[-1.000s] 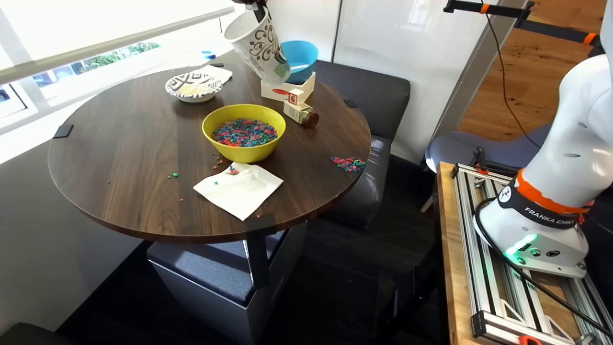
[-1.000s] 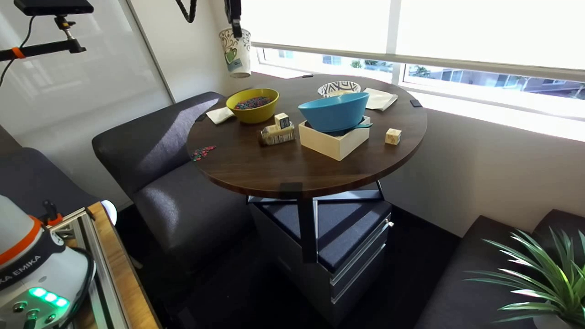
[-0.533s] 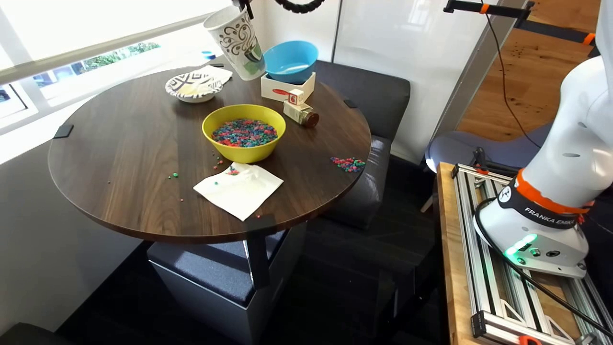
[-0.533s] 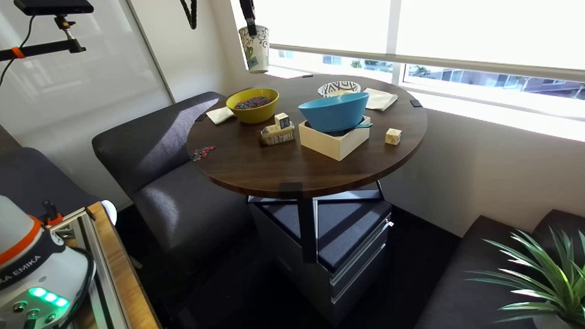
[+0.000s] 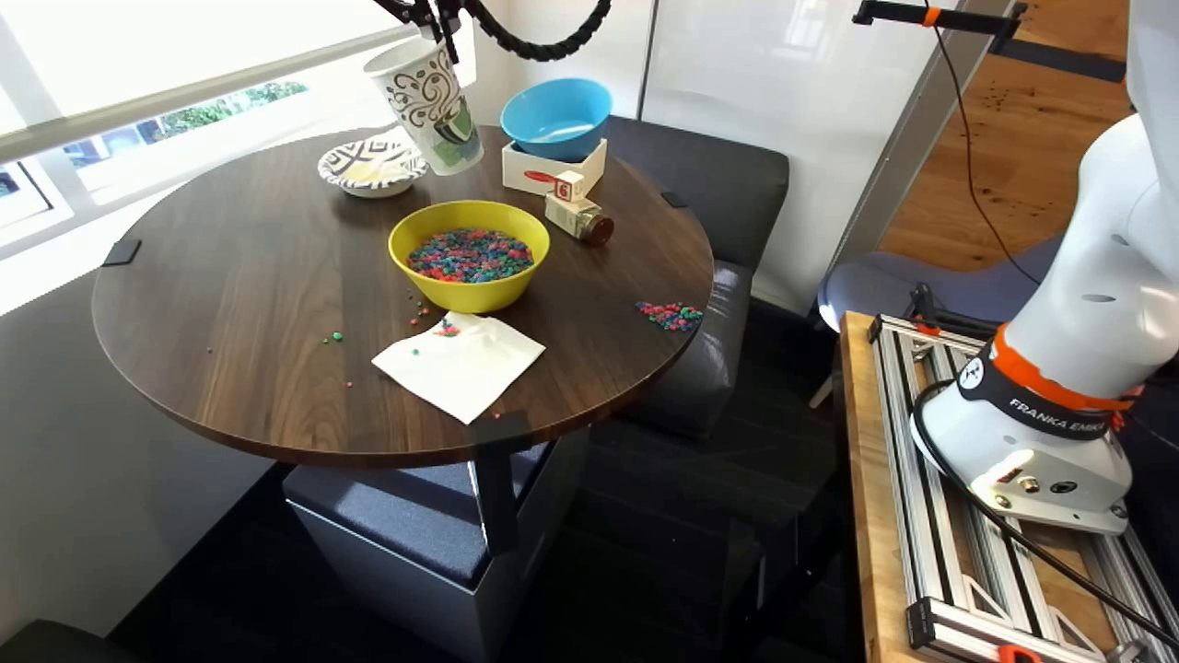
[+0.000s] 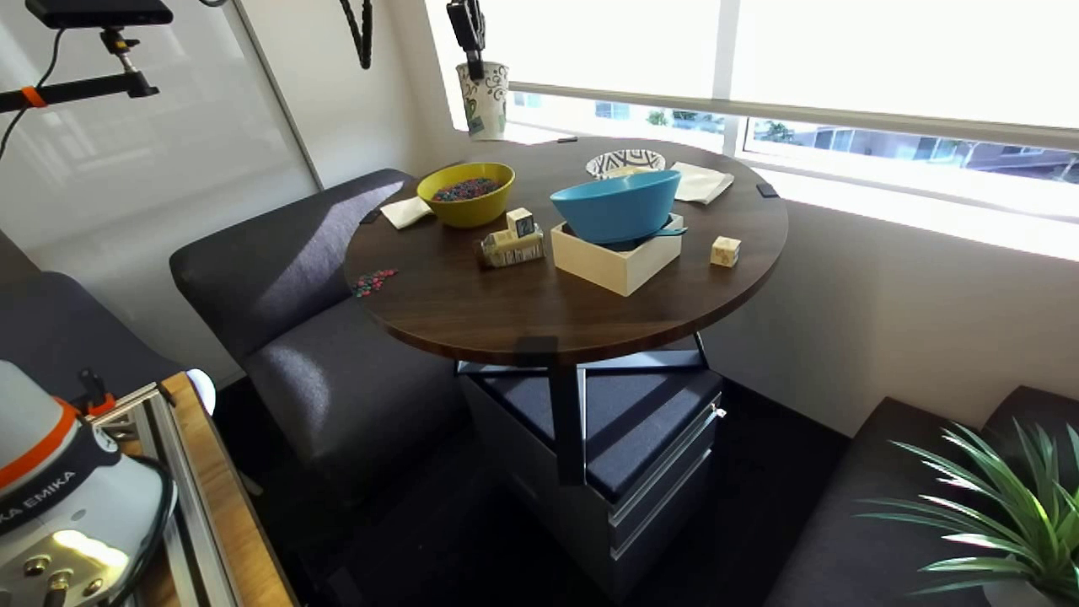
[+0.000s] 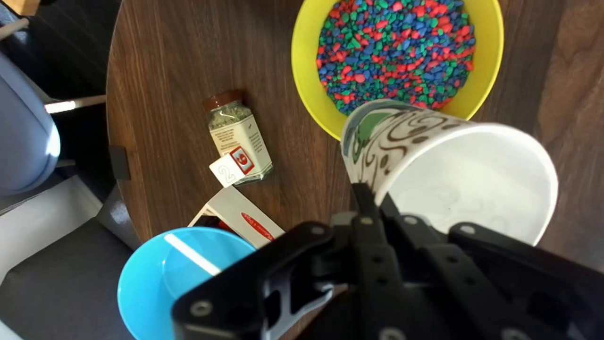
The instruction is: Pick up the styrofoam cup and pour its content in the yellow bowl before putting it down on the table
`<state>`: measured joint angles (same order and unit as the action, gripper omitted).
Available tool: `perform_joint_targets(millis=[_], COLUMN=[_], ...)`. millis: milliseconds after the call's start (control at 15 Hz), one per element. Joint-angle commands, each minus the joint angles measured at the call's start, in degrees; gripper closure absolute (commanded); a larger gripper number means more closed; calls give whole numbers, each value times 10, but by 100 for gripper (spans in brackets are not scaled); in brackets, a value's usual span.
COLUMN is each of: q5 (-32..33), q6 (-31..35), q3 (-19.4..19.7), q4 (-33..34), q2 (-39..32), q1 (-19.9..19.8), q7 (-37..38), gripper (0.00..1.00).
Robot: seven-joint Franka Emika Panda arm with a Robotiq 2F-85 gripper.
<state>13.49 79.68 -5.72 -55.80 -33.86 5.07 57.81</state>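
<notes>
In the wrist view, the black two-finger gripper (image 7: 376, 196) is pinching the tapered off-white printed foam cup (image 7: 443, 165) by its rim. This one-sided grip may be risking twist or slip. In an exterior view, the cup is hanging tilted above the round dark-brown wooden table (image 5: 239, 276); descending too near the round bright-yellow bowl (image 5: 470, 296) may be risking impact and spillage.

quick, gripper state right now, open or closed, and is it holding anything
Gripper: closed, holding the styrofoam cup by its rim.
</notes>
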Motion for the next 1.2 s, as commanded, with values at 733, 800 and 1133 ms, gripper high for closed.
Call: perform_joint_targets(millis=[733,800,1133], q5=[-65,-56,-19], q6=[350,355,335], q3=[15,18,28], q4=[5,6,7], q2=[-100,-108,-126], q1=[15,20,43], q7=[305,308,302], gripper=[99,99,99])
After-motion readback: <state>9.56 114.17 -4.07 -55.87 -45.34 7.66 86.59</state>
